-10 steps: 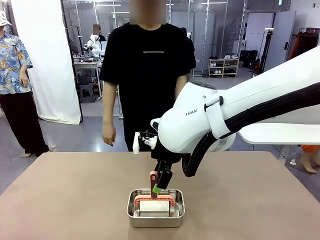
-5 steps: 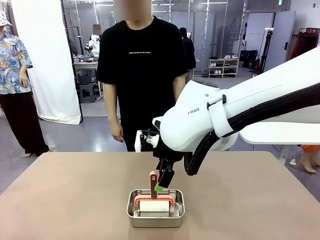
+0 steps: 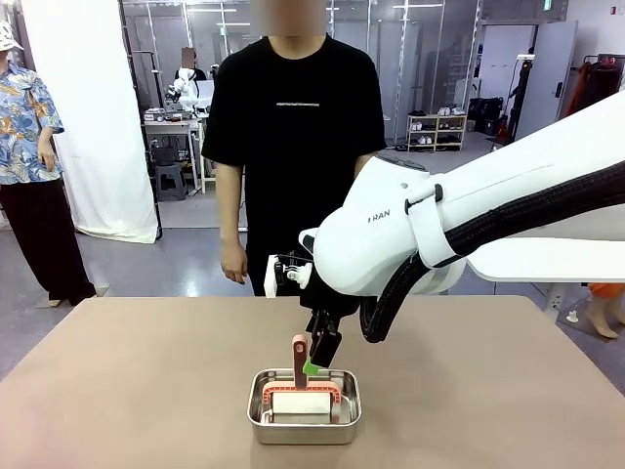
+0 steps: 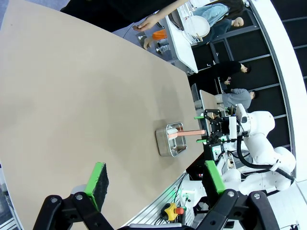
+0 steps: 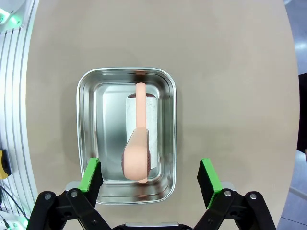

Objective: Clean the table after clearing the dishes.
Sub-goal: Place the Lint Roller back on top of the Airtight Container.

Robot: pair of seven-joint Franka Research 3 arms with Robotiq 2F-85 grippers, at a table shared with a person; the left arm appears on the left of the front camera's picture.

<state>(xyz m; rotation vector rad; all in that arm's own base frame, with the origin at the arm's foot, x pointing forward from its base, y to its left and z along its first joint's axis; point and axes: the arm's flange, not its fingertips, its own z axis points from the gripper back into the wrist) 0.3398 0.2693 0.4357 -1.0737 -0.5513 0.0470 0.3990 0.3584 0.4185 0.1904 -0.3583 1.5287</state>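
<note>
Roller pickup looks like the step we're on, since no dishes are left on the table and wiping comes next. It sits in the steel pan near our edge of the table, at about 6 o'clock of the top in the front view, pink handle sticking up. Our right gripper hangs right over the pan, jaws spread wide, holding nothing. The handle sits toward 9 o'clock of the gap in the wrist view, so we'd recentre, drop straight down, and keep the pads off the pan rim. Our left gripper is wide open and empty too, off to the side.
</note>
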